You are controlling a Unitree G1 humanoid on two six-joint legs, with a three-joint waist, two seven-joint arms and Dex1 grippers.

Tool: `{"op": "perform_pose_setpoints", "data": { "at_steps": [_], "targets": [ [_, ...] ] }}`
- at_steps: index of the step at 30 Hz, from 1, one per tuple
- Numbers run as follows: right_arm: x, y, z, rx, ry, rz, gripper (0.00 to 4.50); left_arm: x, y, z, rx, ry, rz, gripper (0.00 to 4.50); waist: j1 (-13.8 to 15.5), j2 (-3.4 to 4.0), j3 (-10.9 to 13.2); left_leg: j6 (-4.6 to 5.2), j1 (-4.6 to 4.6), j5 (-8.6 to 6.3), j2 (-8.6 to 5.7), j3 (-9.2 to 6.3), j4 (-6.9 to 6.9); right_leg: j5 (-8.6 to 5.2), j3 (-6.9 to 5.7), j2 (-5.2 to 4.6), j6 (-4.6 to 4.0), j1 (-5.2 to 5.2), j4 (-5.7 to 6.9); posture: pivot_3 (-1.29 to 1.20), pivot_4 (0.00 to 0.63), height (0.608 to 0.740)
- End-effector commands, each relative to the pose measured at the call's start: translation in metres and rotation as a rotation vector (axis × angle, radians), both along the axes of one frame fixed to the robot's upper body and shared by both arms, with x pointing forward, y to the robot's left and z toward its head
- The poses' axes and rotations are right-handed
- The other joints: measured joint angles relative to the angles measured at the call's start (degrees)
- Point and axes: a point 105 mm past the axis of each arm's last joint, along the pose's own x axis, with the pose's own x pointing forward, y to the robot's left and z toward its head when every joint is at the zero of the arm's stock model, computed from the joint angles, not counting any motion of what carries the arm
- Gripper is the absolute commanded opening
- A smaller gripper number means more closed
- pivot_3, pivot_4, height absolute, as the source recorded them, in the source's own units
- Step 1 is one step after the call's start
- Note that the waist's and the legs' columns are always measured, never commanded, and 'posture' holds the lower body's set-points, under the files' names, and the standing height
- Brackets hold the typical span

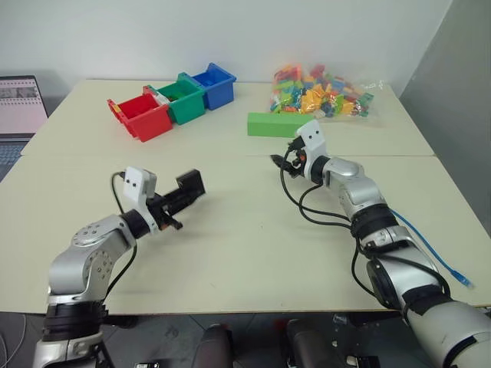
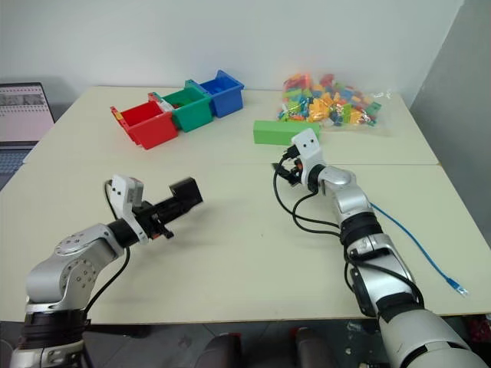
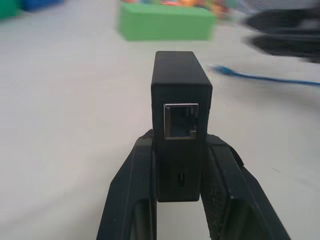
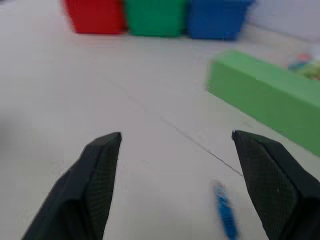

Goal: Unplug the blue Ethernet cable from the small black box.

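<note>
On the cream table [image 1: 230,253], the left hand [image 1: 186,189] is clamped on the small matte black box [image 3: 179,95], port empty. The thin bright-blue Ethernet cable [image 1: 430,249] trails away right of the box, under the right hand [image 4: 175,165], whose fingers stand wide apart.

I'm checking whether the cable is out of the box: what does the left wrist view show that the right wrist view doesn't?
Left wrist view alone: the small black box clamped in the left gripper, its port empty, nothing plugged in.

Right wrist view alone: the right gripper with its fingers wide apart and nothing between them, plus the red, green and blue bins.

Both: the blue Ethernet cable lying loose on the table, and the green block.
</note>
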Motion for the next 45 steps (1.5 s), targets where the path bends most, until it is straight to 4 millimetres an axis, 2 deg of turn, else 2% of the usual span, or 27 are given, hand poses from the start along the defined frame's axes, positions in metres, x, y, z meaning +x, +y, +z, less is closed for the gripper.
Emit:
{"op": "perform_pose_setpoints", "data": {
  "at_steps": [1,7,13,15,17,25,28,31,34,39,45],
  "targets": [
    [-0.057,0.024,0.03,-0.008,-0.04,0.261,3.6,0.025,0.021,0.009,0.092,-0.125,0.185,0.79,0.3,0.01,0.0,0.0,0.01,-0.01,0.06,0.03,0.07,0.0,0.03,0.02,0.0,-0.01,-0.03,0.0,0.15,0.74],
    [-0.085,0.032,0.034,-0.054,-0.022,0.308,3.6,0.057,0.027,-0.005,0.189,-0.207,0.316,0.79,0.5,-0.03,0.0,0.0,-0.02,0.0,-0.01,-0.01,0.11,0.01,-0.03,-0.02,0.01,-0.01,0.0,0.0,0.15,0.74],
    [-0.085,0.032,0.03,-0.085,-0.015,0.268,3.6,0.066,0.027,-0.034,0.177,-0.151,0.331,0.79,0.5,-0.07,0.0,0.0,-0.09,0.0,-0.07,0.03,0.13,0.02,-0.02,-0.02,0.03,0.0,-0.06,0.0,0.15,0.74],
    [-0.084,0.031,0.03,-0.086,-0.014,0.254,3.63,0.065,0.028,-0.04,0.15,-0.131,0.325,1.49,0.5,-0.07,0.0,0.0,-0.1,0.0,-0.06,0.03,0.12,0.02,-0.02,-0.02,0.02,-0.02,-0.06,0.0,0.15,0.74],
    [-0.084,0.031,0.03,-0.086,-0.013,0.245,3.63,0.064,0.03,-0.045,0.124,-0.111,0.327,1.69,0.4,-0.07,0.0,0.0,-0.09,0.0,-0.04,0.0,0.11,0.02,-0.07,0.0,0.02,-0.02,-0.04,0.0,0.15,0.74],
    [-0.084,0.03,0.028,-0.083,-0.005,0.232,3.63,0.055,0.033,-0.05,0.065,-0.101,0.313,3.55,0.3,-0.07,0.0,0.0,-0.05,0.0,-0.04,0.02,0.12,0.02,-0.04,0.01,0.03,-0.02,0.0,0.0,0.15,0.74],
    [-0.083,0.027,0.025,-0.079,0.008,0.212,3.63,0.043,0.042,-0.048,0.104,-0.105,0.342,4.18,0.2,-0.07,0.0,0.0,-0.05,0.0,-0.02,0.03,0.11,0.02,-0.02,0.01,0.02,-0.01,0.0,0.0,0.15,0.74],
    [-0.081,0.017,0.019,-0.051,0.034,0.169,3.63,0.026,0.051,-0.045,0.122,-0.084,0.359,4.18,0.0,-0.09,0.0,0.0,-0.03,0.0,0.0,0.03,0.11,0.02,0.0,0.01,0.02,-0.01,0.01,0.0,0.15,0.74],
    [-0.074,-0.006,0.009,-0.025,0.066,0.093,3.63,-0.003,0.058,-0.043,0.256,-0.034,0.326,4.18,-0.5,-0.12,-0.1,-0.01,-0.01,0.01,0.03,0.02,0.08,0.01,0.01,-0.01,0.02,0.01,0.01,0.0,0.15,0.74],
    [-0.077,-0.04,0.005,-0.008,0.085,0.053,3.63,-0.041,0.056,-0.012,0.319,-0.068,0.207,4.18,-0.7,-0.1,0.0,-0.01,0.14,0.01,0.0,0.03,0.05,0.0,0.03,-0.06,0.03,0.1,0.05,0.0,0.15,0.74],
    [-0.081,-0.07,0.011,-0.022,0.1,0.053,3.63,-0.067,0.06,0.017,0.35,-0.009,0.043,4.18,-0.6,-0.12,0.0,0.0,0.16,0.01,0.05,0.03,0.04,-0.17,0.04,0.04,0.32,0.07,0.02,0.0,0.15,0.74]
  ]
}}
